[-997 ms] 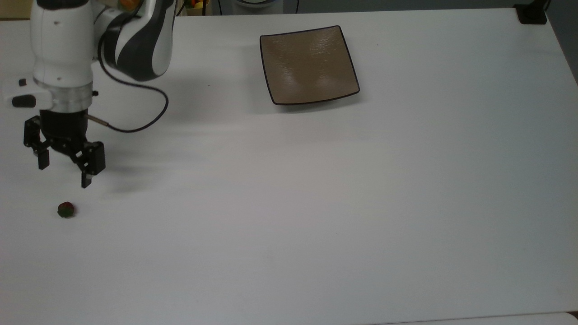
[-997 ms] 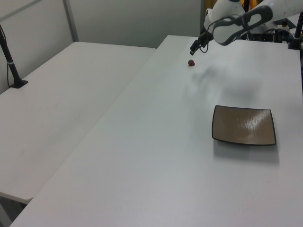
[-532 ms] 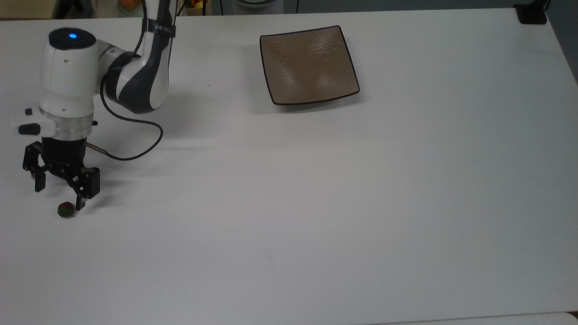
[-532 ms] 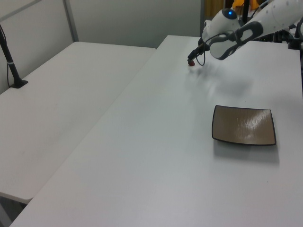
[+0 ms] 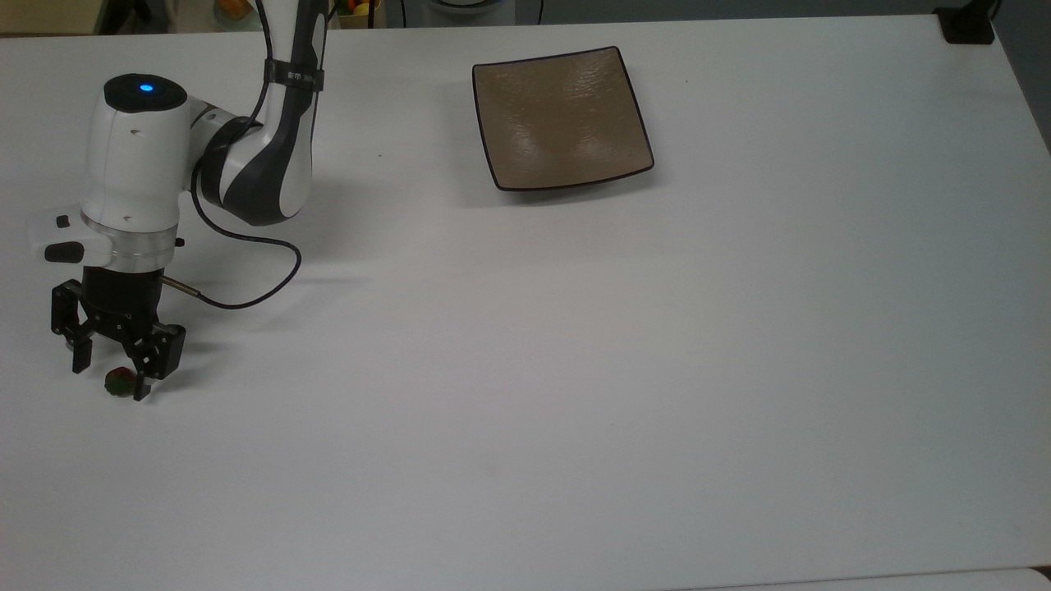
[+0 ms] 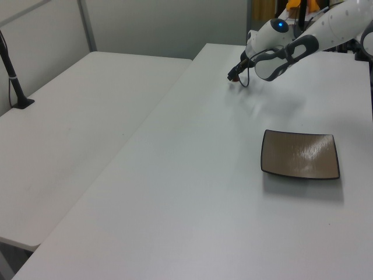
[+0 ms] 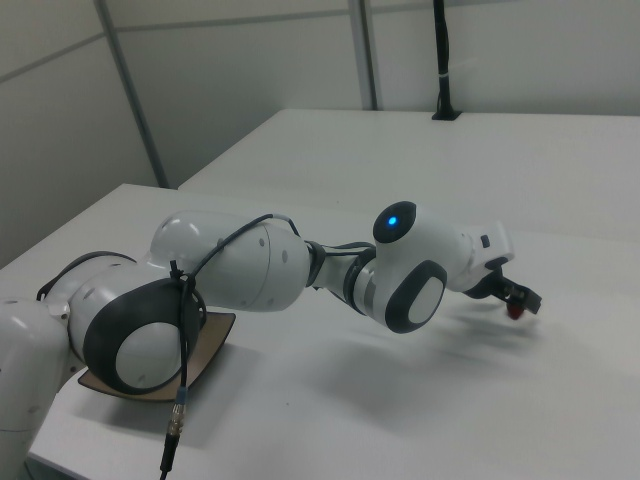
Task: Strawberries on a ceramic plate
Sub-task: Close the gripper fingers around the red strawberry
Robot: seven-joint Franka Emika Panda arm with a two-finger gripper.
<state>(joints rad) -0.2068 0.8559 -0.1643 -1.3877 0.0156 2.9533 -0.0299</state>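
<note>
Resting on the white bench (image 5: 575, 369), the strawberry (image 5: 120, 382) is being straddled by the tool (image 5: 111, 379), fingers spread, unclenched; the ceramic plate (image 5: 562, 117) is lying well apart.

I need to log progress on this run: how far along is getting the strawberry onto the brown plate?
Early stage. Done: the claw is down at the table, open, with its fingers either side of the strawberry. In hand: the grasp itself, as the berry sits on the table, not yet gripped. Left: closing, lifting, carrying it to the ceramic plate, which lies bare far toward the top view's upper right, then release.
</note>
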